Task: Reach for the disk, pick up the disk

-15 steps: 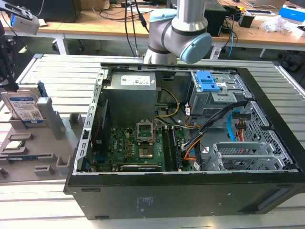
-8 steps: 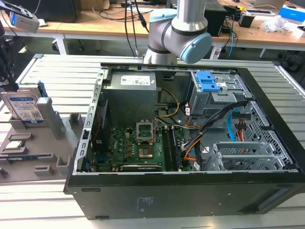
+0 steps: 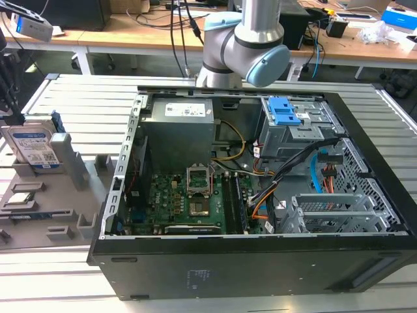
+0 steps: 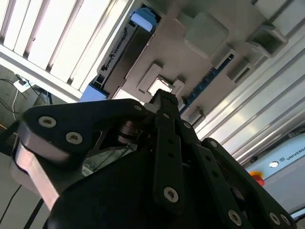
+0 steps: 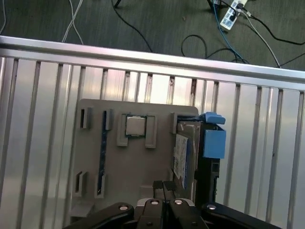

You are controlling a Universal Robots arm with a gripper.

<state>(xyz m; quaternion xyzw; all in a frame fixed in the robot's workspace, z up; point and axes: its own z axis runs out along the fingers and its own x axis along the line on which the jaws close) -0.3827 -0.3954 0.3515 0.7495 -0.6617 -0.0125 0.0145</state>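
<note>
Currently hovering the gripper (image 5: 164,185) over the grey tray (image 5: 138,167), fingers (image 5: 170,187) pinched together and empty, near the disk (image 5: 183,152) standing on edge in its slot, likely risking toppling it if lowering unopened.

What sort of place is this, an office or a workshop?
Probably a robotics lab: a robot arm stands behind an opened computer case on a slatted metal table, with cluttered desks beyond.

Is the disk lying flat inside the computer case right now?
No, the disk stands upright in the grey holder, outside the computer case.
</note>
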